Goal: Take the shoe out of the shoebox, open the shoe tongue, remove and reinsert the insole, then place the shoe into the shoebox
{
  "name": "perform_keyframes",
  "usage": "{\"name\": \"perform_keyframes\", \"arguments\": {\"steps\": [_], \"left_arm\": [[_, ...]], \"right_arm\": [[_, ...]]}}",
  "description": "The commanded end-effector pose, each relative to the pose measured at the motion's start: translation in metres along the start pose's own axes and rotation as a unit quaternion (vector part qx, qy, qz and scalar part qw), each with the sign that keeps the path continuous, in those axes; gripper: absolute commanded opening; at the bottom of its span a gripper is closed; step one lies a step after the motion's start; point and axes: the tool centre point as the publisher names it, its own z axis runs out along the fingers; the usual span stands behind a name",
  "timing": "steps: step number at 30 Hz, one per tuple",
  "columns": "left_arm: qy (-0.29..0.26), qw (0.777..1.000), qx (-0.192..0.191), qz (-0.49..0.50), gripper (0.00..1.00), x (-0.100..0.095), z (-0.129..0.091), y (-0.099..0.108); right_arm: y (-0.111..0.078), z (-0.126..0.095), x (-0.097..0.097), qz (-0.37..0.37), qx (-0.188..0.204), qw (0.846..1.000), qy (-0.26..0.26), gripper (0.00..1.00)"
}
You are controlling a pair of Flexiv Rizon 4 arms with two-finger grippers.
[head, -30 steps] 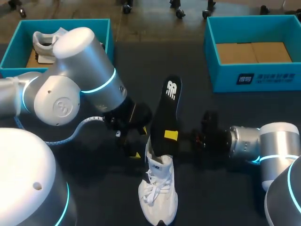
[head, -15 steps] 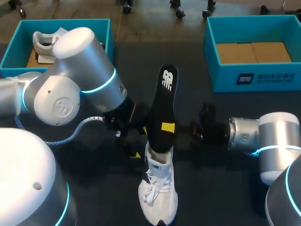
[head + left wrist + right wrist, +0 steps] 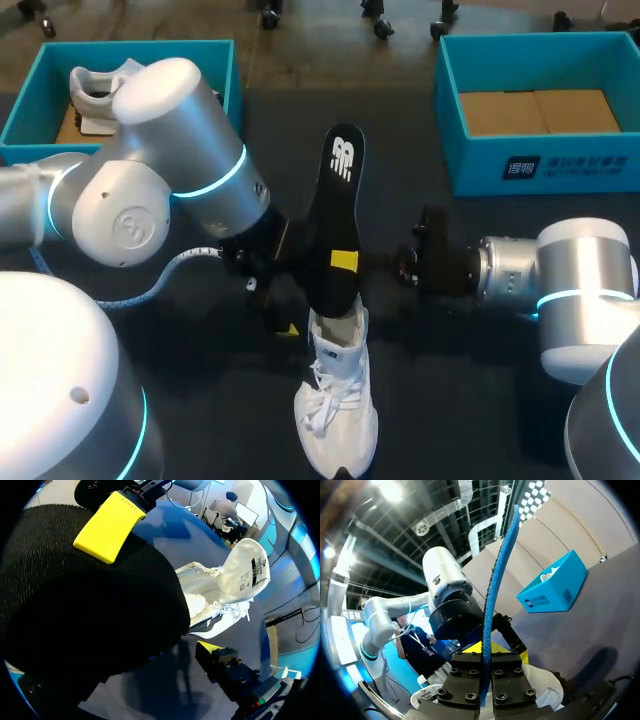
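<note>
Shoebox, teal and open, sits in the upper left of the head view with a second white shoe lying in it. Just below it my left arm comes in from the left edge and slants down toward the middle. The left pincer hangs low over the dark surface, just beside the heel end of the white shoe. That pincer is spread wide.

The shoe lies in the lower middle of the frame, heel toward the frame's centre and toe toward the bottom edge, laces up. In the left wrist view the shoe lies ahead of the pincer with its tongue pulled up and its mouth wide.

The black insole stands nearly upright above the heel, its lower end at the shoe's opening. Whether it is inside cannot be told. In the left wrist view the insole fills most of the frame, with one yellow finger of the other arm flat against it.

The right pincer is pinching the insole at its lower half. In the right wrist view the insole runs edge-on, blue, between the pressed-together halves of that pincer.

My right arm lies level, coming in from the right edge. The other teal shoebox stands in the upper right, showing its brown cardboard floor.
</note>
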Motion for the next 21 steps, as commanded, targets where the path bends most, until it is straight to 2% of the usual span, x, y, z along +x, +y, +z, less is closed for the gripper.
{"name": "perform_keyframes", "arguments": {"steps": [1, 12, 21], "left_arm": [[-0.001, 1.0, 0.0, 0.0, 1.0, 0.001, -0.001, 0.001], [-0.001, 1.0, 0.0, 0.0, 1.0, 0.001, -0.001, 0.001], [-0.001, 1.0, 0.0, 0.0, 1.0, 0.001, -0.001, 0.001]], "right_arm": [[-0.008, 0.002, -0.005, -0.003, 0.002, 1.0, 0.004, 0.0], [-0.026, -0.007, -0.014, -0.018, 0.021, 1.0, 0.014, 0.0], [-0.049, -0.008, -0.012, -0.013, 0.025, 1.0, 0.009, 0.0]]}}
